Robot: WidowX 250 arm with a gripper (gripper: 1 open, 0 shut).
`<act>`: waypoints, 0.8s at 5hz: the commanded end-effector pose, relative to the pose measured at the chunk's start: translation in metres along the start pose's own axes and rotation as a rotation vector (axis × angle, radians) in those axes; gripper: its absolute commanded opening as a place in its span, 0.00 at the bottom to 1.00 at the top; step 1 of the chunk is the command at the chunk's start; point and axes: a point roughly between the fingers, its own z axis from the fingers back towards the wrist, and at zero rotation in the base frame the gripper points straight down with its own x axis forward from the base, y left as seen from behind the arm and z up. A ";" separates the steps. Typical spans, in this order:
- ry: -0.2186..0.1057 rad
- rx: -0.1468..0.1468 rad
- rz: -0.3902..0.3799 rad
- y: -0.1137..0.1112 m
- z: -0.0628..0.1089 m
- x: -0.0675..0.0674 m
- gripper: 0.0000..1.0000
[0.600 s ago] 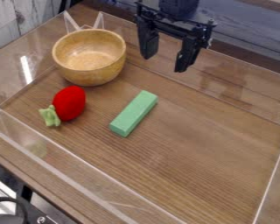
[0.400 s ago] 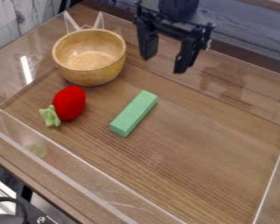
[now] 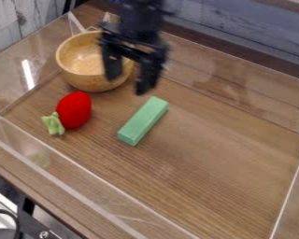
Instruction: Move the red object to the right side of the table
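My pincer (image 3: 128, 77) hangs with its two dark fingers (image 3: 149, 78) pointing down and spread wide, nothing between them. It sits just in front of the wooden bowl (image 3: 90, 58), overlapping the bowl's near right rim from this view; whether it touches the rim I cannot tell. My black arm rises behind it toward the top of the frame, a little blurred.

Taking the wooden bowl as my landmark: the red object (image 3: 74, 108) lies in front of the bowl and slightly to its left, resting on the tabletop (image 3: 215, 159) on its side, with its light green leafy cap pointing toward the near left corner. It is apart from my pincer, below and to the left of it. The flat green block (image 3: 142, 120) lies in front of the bowl and to its right, set at a slant, near the red object but not touching it. Low clear walls edge the tabletop around all of this.
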 end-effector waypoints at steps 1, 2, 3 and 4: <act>-0.063 0.012 -0.005 0.034 0.011 -0.013 1.00; -0.067 0.013 -0.005 0.057 0.003 -0.026 1.00; -0.077 0.013 -0.008 0.074 -0.012 -0.035 1.00; -0.092 0.003 0.010 0.082 -0.024 -0.033 1.00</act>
